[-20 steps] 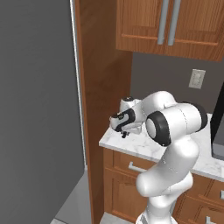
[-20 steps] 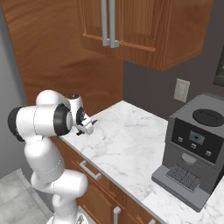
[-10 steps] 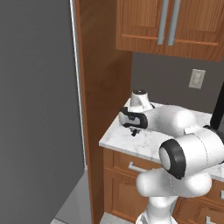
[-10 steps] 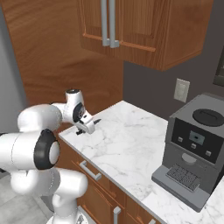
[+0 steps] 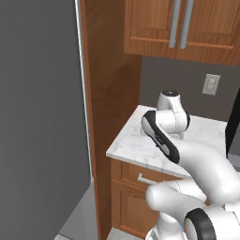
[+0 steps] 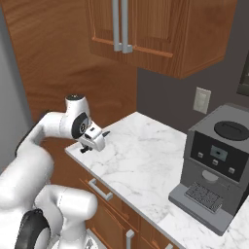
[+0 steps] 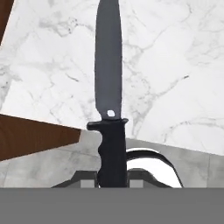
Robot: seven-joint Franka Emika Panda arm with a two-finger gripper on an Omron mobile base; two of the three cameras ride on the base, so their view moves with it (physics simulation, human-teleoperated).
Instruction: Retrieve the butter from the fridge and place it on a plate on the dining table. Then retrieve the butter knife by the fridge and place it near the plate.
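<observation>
A white marble tabletop [image 6: 146, 160] is carried on wooden drawers with grey handles [image 6: 102, 190]. A grey coffee machine [image 6: 214, 170] is set on it at the right. Wooden wall cabinets [image 6: 146, 29] are hung above, and a white wall socket [image 6: 201, 100] is mounted on the dark wall.

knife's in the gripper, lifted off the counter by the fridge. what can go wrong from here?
1. The gripper holds the butter knife only at the handle's end, so the long blade could pivot or slip during a swing.
2. The blade juts past the hand over the marble counter, close to the wooden side panel; a turn might clip it.
</observation>
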